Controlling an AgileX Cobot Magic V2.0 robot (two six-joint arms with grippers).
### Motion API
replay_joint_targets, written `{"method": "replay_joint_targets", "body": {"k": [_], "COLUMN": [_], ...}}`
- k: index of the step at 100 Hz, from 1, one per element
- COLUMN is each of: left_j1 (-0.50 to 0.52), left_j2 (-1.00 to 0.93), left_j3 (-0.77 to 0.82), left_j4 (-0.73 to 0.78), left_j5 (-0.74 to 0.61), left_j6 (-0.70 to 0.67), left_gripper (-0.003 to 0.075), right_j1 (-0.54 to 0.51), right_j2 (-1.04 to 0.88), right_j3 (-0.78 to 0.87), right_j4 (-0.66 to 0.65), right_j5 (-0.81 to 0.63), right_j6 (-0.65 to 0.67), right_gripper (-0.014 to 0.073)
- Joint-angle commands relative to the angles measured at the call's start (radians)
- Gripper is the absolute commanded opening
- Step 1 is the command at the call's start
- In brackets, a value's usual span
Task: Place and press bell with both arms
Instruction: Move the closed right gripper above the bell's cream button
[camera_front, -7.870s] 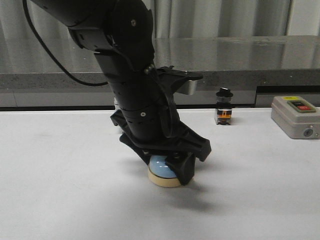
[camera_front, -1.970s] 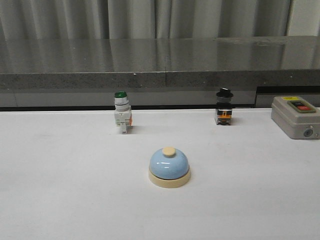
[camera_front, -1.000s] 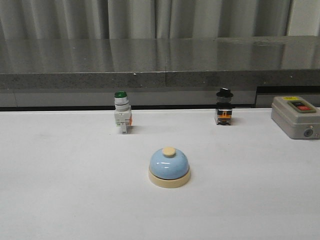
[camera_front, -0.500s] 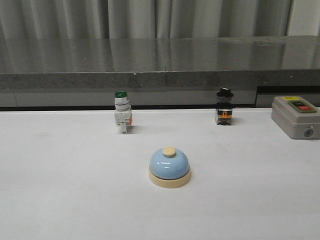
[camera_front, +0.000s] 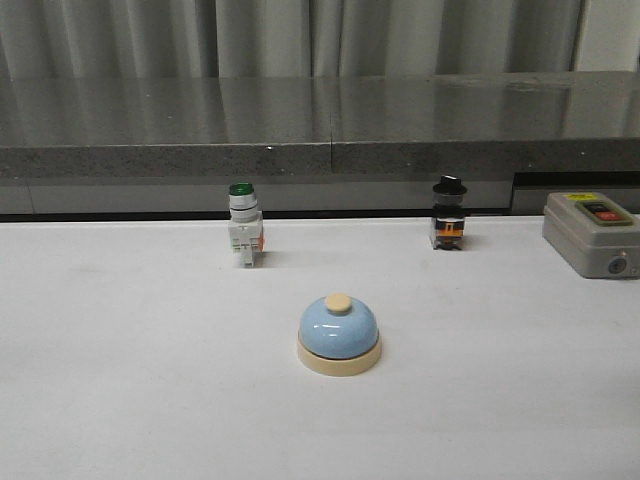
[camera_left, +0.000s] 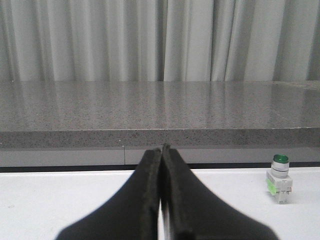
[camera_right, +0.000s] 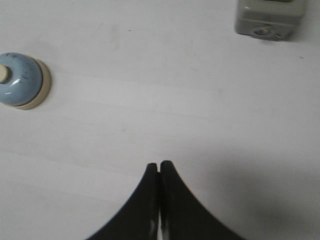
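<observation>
Front view: the bell sits upright on the white table, near the middle, pale-blue dome on a cream base ring with the cream button on top. Nothing touches it. No arm or gripper appears in this view. Behind it to the left stands a green-capped pushbutton switch; behind it to the right stands a black-capped switch. Both are well apart from the bell, near the table's far edge. A grey box with a red button sits at the far right. A grey stone ledge runs behind the table, with pale curtains above it.

Left wrist view: the left gripper is held level above the table, pointing at the ledge and curtains. Its two black fingers are pressed together along their length, with nothing between them. The green-capped switch stands off to one side, well apart from the fingers. The bell is not in this view.

Right wrist view: the right gripper looks down on the table. Its fingers meet at the tips, holding nothing. The bell lies at the frame's edge, partly cut off and well apart from the fingertips. The grey box shows at the opposite corner.
</observation>
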Motion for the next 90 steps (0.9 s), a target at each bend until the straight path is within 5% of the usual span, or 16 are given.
{"method": "replay_joint_targets", "body": {"k": [1,90], "left_j1": [0.001,0.001], "left_j2": [-0.032,-0.032], "left_j3": [0.055,0.055], "left_j4": [-0.001,-0.001], "left_j5": [-0.084,-0.084], "left_j6": [-0.01,-0.01], "left_gripper": [-0.0021,-0.0021], "right_j1": [0.05,0.331], "right_j2": [0.052,0.64], "right_j3": [-0.052,-0.463], "right_j4": [0.014,0.014], "right_j5": [-0.095,-0.164], "right_j6": [-0.014,-0.014], "right_gripper": [-0.0064,-0.0064]}}
